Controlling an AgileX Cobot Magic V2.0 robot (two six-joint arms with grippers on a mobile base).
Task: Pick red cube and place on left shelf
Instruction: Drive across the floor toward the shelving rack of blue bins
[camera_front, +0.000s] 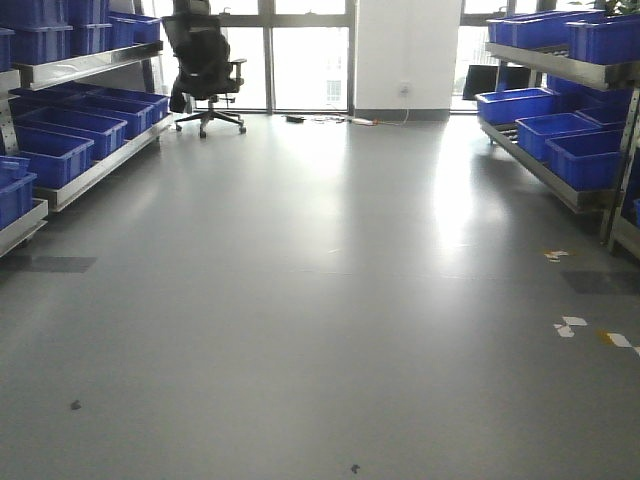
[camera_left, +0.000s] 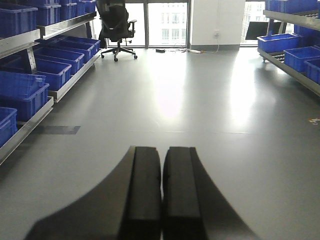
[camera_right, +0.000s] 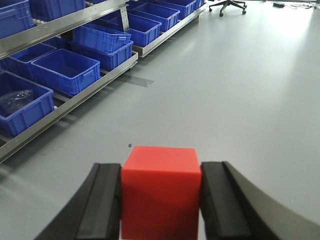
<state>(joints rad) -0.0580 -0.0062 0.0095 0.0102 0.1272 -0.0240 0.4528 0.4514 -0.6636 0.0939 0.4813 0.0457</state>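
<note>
Right now the right tool (camera_right: 160, 200) holds the red cube (camera_right: 159, 192) at the bottom centre of the right wrist view. Its two black fingers (camera_right: 107, 202) press flat against the cube's opposite side faces. The cube's top face is level, and the grey floor (camera_right: 240, 100) stretches away beyond it. A small dark speck (camera_right: 130, 146) lies on the floor just past the cube.

The left shelf (camera_right: 65, 26) runs along the upper left of that frame, well apart from the cube. Its flat steel rails slant toward the top centre, and blue crates (camera_right: 65, 70) sit in a row on its lower tier. The crate at the far left edge seems to hold a bit of crumpled clear plastic (camera_right: 17, 99), though the view is too soft to be sure.

At the bottom centre of the left wrist view, the left tool (camera_left: 161, 195) is closed. Its two dark fingers lie side by side with only a thin seam between them and nothing gripped.

The front view looks down a wide aisle. The left shelf stands along the left edge with its crates on each tier. A second rack (camera_front: 560, 65), also lined with blue crates, stands along the right edge. A black office chair (camera_front: 205, 60) sits in the upper left centre, before bright windows (camera_front: 310, 55). White tape marks (camera_front: 570, 326) dot the floor at the lower right.
</note>
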